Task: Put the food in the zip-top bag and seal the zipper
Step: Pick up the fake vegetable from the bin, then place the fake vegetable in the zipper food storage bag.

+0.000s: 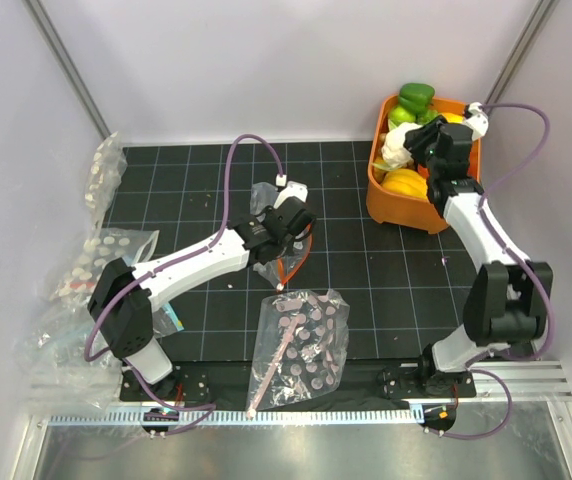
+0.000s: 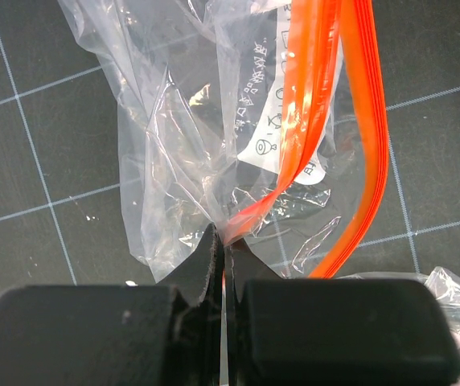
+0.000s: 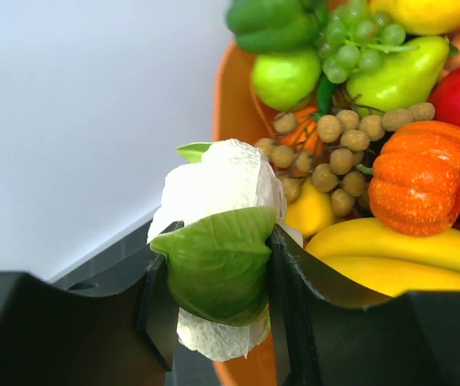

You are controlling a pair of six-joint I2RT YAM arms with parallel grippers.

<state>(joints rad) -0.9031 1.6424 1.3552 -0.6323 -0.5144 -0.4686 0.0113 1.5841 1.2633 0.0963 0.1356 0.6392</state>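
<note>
The zip-top bag is clear and wrinkled, and its orange-red zipper runs up the left wrist view. My left gripper is shut on the bag's mouth edge, pinching film and strip. In the top view this gripper holds the bag over the mat's middle. My right gripper is shut on the white cauliflower, gripping its green leaf over the orange basket. The green bell pepper and an orange pumpkin piece lie in the basket.
The basket at the back right also holds bananas, grapes, a pear and other toy produce. A pink-dotted bag lies at the mat's near edge. White-dotted bags are piled along the left wall.
</note>
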